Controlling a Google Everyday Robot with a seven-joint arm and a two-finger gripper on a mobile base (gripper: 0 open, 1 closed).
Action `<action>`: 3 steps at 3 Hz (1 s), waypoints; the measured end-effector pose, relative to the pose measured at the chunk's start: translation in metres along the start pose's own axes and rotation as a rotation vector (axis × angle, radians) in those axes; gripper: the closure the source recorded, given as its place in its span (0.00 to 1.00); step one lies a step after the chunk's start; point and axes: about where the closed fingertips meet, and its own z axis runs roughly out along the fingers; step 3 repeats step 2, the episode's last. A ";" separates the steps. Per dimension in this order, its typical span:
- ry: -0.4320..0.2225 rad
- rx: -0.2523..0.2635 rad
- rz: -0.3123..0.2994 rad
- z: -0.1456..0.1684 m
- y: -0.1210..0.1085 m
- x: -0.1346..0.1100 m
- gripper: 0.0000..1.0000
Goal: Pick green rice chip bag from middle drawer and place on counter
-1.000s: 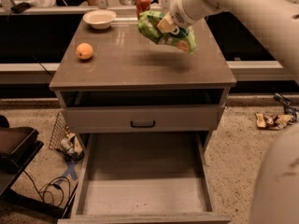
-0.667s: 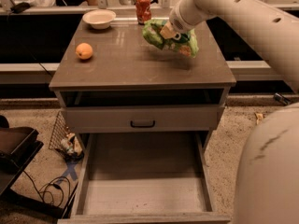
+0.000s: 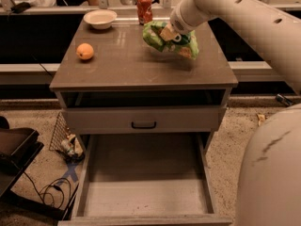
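The green rice chip bag [image 3: 176, 44] is a crinkled bright green foil bag just above the right rear part of the counter [image 3: 122, 65]. My gripper [image 3: 167, 34] is half open around the bag's upper middle, at the end of the white arm that comes in from the upper right. The bag casts a faint shadow on the slab below it. The middle drawer [image 3: 146, 182] is pulled out wide at the bottom of the view, and its grey floor is bare.
On the counter stand an orange [image 3: 85, 51] at the left, a white bowl [image 3: 100, 18] at the back left and a red can [image 3: 145, 8] at the back, close behind the bag. A shut drawer front with a black handle [image 3: 143, 125] sits above the open drawer. Cables and wrappers lie on the floor at left.
The gripper has carried the bag lower and a little back toward the counter's right rear part, and is now opening. Nothing else has moved.
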 end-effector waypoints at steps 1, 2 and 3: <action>0.002 -0.005 -0.001 0.003 0.002 0.000 0.20; 0.003 -0.008 -0.002 0.005 0.004 0.000 0.00; 0.003 -0.008 -0.002 0.005 0.004 0.000 0.00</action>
